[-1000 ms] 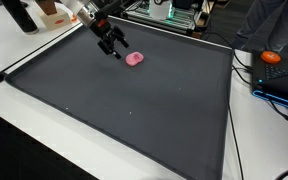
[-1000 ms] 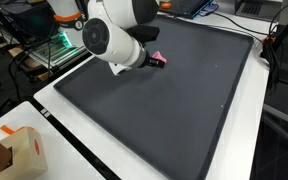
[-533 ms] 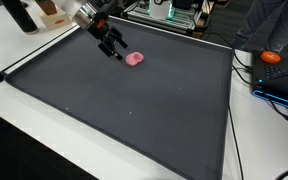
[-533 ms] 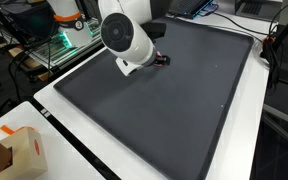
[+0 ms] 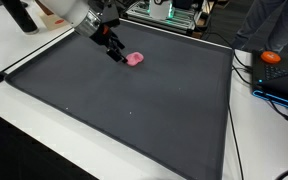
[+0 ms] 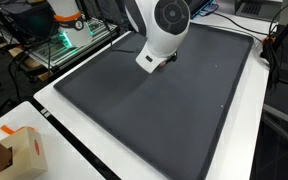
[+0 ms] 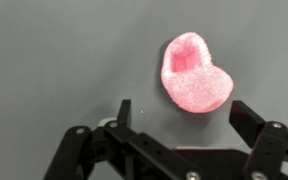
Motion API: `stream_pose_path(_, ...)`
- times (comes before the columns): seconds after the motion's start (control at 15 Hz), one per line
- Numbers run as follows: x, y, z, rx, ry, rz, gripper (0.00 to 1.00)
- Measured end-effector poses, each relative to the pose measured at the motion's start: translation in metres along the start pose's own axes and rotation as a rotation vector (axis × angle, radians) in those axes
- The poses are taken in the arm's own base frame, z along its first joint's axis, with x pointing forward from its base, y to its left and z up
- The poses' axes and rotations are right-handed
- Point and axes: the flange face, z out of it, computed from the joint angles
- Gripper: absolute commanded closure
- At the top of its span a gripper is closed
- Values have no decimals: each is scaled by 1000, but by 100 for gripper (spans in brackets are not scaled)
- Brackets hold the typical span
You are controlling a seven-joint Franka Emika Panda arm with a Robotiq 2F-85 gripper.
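A small pink foam piece lies on the dark mat near its far edge. In the wrist view the pink piece has a hollow in its top and lies just ahead of the fingers. My gripper is open and empty, just beside the pink piece and a little above the mat. In the wrist view the gripper shows both black fingers spread wide, with the piece just beyond the gap between them. In an exterior view the arm's white body hides the gripper and the pink piece.
The mat lies on a white table. An orange object and cables sit beyond the mat's edge. A cardboard box stands at the table's near corner. Equipment racks stand behind the table.
The arm has moved a little in an exterior view and now hides the pink piece there. The gripper has shifted slightly closer to the piece and stays open.
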Motion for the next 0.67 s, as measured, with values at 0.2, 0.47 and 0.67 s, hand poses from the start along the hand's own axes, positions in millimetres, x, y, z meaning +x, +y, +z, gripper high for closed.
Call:
stream_pose_path(0.2, -6, -24, -5, -65, 34, -78, 0)
stream_pose_path(0.47, -15, -49, -10, -176, 68, -218, 0)
stream_pose_path(0.67, -24, -69, -9, -277, 88, -332, 0)
